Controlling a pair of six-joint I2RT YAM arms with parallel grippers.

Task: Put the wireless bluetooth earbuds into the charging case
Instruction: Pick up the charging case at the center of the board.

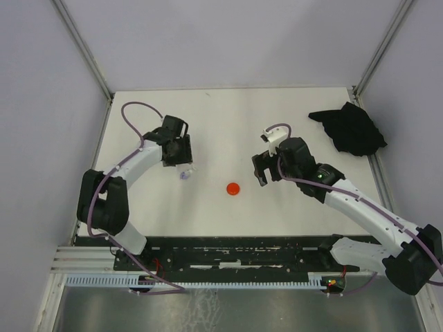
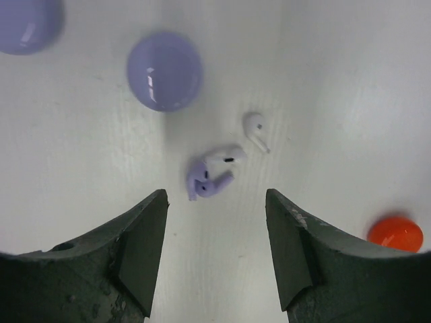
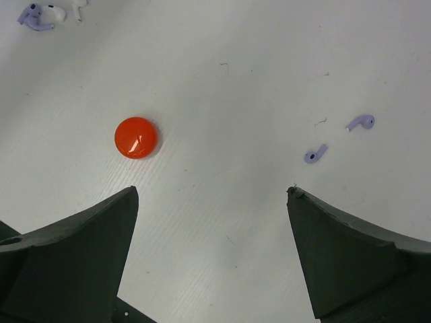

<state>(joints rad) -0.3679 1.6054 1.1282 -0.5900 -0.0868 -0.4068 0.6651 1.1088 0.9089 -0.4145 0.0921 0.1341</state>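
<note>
Fingers of the left arm (image 2: 151, 229) stand open and empty over a lilac earbud (image 2: 205, 183) touching a whitish earbud (image 2: 225, 156), a second whitish earbud (image 2: 254, 128) just beyond. Lilac round case (image 2: 165, 70) lies farther out, red round case (image 2: 396, 234) to the side. Right fingers (image 3: 101, 229) gape wide above the table (image 3: 269, 60); two lilac earbuds (image 3: 315, 155) lie loose there, outside any case

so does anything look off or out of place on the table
Loose earbuds lie scattered on the table: a lilac-and-white cluster in the left wrist view, and two lilac strays lying apart in the right wrist view. A crumpled black cloth sits at the far right corner.
</note>
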